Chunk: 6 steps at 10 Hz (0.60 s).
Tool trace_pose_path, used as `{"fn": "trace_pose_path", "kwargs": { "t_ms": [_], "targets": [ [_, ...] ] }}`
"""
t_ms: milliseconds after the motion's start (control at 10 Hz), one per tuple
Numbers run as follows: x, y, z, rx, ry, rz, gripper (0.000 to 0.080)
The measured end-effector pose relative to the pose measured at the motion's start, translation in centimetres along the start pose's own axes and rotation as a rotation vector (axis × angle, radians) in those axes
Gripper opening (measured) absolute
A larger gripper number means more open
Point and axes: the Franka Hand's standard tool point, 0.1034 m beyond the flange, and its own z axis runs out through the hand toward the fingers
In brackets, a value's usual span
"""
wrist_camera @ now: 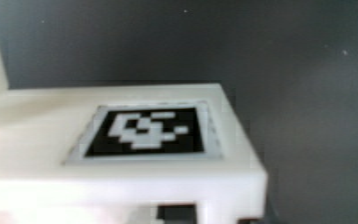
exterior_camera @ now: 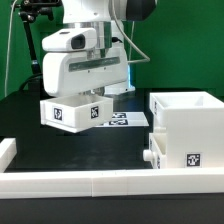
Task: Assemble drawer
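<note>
A small white drawer box [exterior_camera: 72,112] with black marker tags on its sides hangs tilted above the black table on the exterior view's left. My gripper [exterior_camera: 92,97] sits on top of it and is shut on it; the fingers are mostly hidden by the box. In the wrist view the box [wrist_camera: 123,180] fills the lower part, with one tag [wrist_camera: 149,131] facing the camera. The larger white open-topped drawer housing [exterior_camera: 186,130], with a tag on its front and a small peg on its side, stands on the exterior view's right, apart from the held box.
The marker board [exterior_camera: 122,120] lies flat on the table behind the held box. A low white rail [exterior_camera: 100,181] runs along the front edge, with a short end piece [exterior_camera: 7,150] on the exterior view's left. A green wall stands behind.
</note>
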Motion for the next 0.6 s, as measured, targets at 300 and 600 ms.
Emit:
{"fn": "trace_pose_path", "kwargs": {
  "t_ms": [300,600],
  "targets": [
    [-0.2,0.0,0.1,0.001,-0.003,-0.166,0.0042],
    [0.6,1.7,-0.1,0.024,-0.027,-0.424,0.0042]
  ]
}}
